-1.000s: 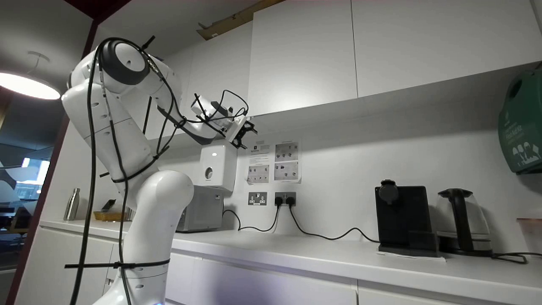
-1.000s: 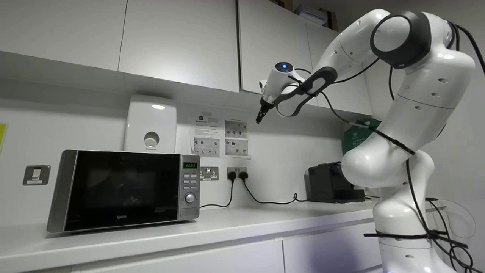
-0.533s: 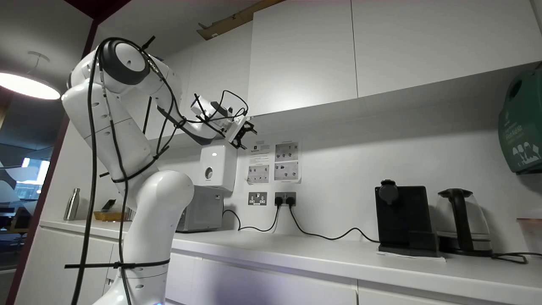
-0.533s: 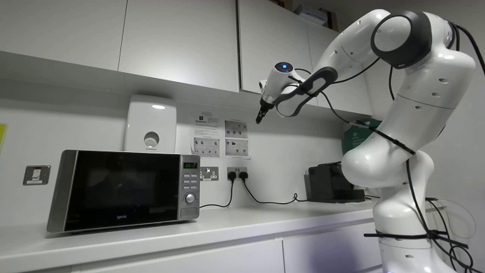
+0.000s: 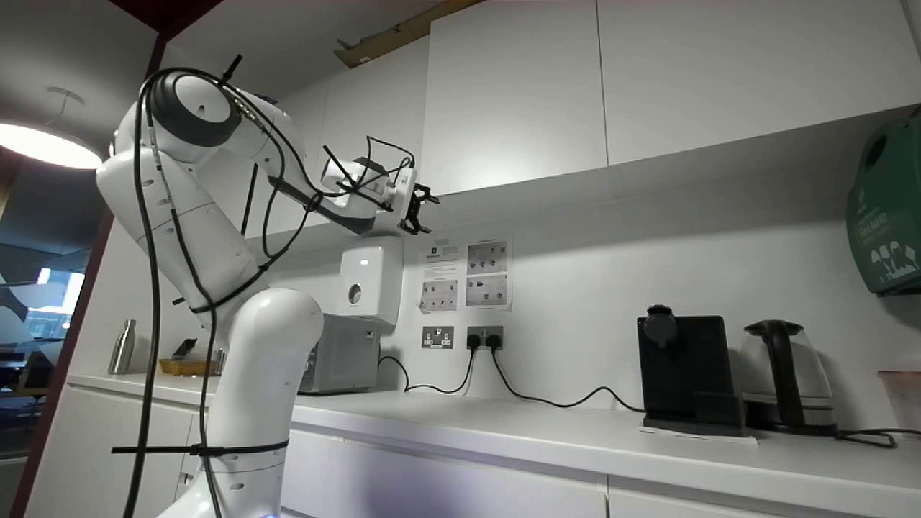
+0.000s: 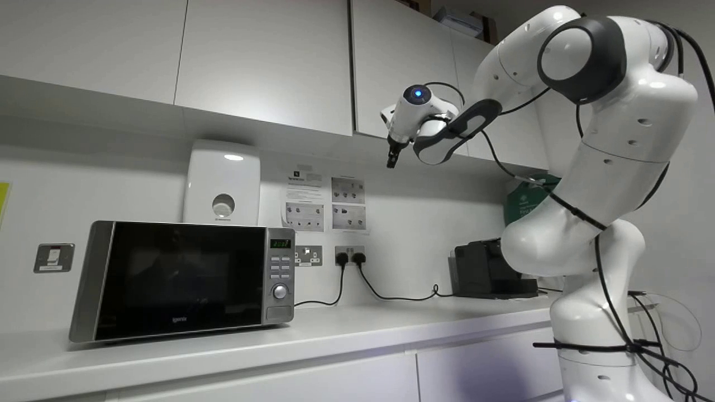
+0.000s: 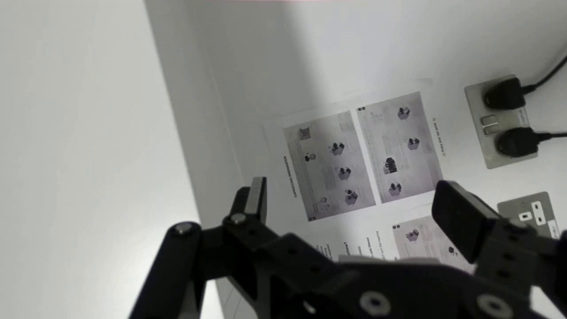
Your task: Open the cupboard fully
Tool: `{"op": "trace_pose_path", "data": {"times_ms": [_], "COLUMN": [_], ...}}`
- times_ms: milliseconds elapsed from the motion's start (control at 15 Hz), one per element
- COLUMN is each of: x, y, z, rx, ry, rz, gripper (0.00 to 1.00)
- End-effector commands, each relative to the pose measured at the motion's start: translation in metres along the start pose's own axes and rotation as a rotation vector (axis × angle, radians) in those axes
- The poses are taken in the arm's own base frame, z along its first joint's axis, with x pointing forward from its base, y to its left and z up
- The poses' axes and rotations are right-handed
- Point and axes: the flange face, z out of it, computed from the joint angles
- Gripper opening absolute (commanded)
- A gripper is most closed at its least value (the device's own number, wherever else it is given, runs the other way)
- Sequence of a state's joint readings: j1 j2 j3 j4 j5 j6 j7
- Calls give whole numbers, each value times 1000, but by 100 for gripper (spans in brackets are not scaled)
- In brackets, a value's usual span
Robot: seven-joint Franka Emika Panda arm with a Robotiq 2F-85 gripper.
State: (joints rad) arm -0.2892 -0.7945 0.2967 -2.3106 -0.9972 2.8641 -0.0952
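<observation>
Cupboard (image 5: 514, 101) filled top centre of an exterior view; end effector (image 5: 432, 215) hung by its lower-left corner in frame, fingers (image 7: 463, 221) spread apart.

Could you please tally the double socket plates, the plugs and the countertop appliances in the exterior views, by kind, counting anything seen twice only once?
Double socket plates: 2
Black plugs: 2
Microwave: 1
Black coffee machine: 1
Kettle: 1
Total: 7
</observation>
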Motion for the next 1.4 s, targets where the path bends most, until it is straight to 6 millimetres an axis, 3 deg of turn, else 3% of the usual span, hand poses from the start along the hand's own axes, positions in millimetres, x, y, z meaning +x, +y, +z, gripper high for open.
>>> {"op": "trace_pose_path", "data": {"times_ms": [0,733,1000,1333], "x": [10,11,6,19], "y": [8,6,-14,-31], "z": [-8,-20,9,46], "rx": [-142,-611,-684,-776], "ry": [-11,-157,-215,-290], "rz": [-125,-238,-471,-699], "gripper": [100,100,100,100]}}
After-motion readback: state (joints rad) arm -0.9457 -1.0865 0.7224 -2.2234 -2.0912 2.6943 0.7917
